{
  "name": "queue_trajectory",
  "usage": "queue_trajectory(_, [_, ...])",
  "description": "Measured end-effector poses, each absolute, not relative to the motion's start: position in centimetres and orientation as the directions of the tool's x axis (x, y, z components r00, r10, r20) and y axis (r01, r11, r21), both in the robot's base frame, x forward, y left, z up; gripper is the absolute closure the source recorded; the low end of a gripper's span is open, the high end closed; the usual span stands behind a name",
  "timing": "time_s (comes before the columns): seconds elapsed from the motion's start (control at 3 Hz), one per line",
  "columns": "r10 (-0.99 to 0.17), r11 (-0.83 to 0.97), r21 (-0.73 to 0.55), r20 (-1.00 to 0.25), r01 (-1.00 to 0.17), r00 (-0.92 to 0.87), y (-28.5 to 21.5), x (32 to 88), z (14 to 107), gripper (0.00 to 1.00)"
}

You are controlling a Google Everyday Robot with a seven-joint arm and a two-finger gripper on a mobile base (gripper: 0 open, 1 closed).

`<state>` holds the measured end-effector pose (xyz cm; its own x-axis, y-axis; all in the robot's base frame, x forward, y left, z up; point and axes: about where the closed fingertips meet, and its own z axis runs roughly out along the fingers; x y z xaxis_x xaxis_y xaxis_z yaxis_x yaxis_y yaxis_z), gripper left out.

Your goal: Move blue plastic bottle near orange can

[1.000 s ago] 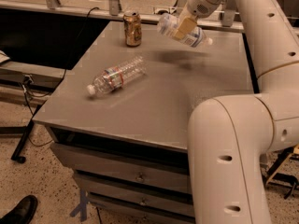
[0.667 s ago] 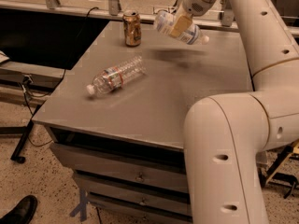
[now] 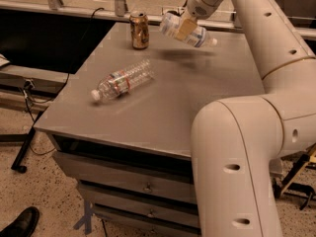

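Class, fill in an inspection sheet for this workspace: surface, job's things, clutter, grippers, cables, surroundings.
Surface: grey table, with drawers beneath.
Job's things: blue plastic bottle held tilted in the air over the table's far side, cap toward the picture's right; orange can upright near the far edge, to the picture's left of the bottle and apart from it.
Clutter: ribbed clear bottle lying on its side, left of centre.
Grippers: gripper above the far side, jaws closed on the blue plastic bottle.
Cables: dark cables hanging left of the table.
Surroundings: speckled floor; black shoe bottom left; rail behind.
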<state>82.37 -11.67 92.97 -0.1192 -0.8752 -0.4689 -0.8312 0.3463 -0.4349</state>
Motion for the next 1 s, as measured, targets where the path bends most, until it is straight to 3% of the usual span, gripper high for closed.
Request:
queue_trajectory(0.33, [-0.88,0.34,-0.425,-0.457,-0.839,-0.125,-10.5,82.5,91.7,1.0])
queue_trajectory(0.67, [-0.886,0.328,-0.403,-0.444,-0.855,-0.131,-9.0,82.2,90.0,0.84])
queue_trajectory(1.0, [-0.891,0.318,-0.386,-0.435,-0.866,-0.133,-7.8,81.6,88.7,0.59])
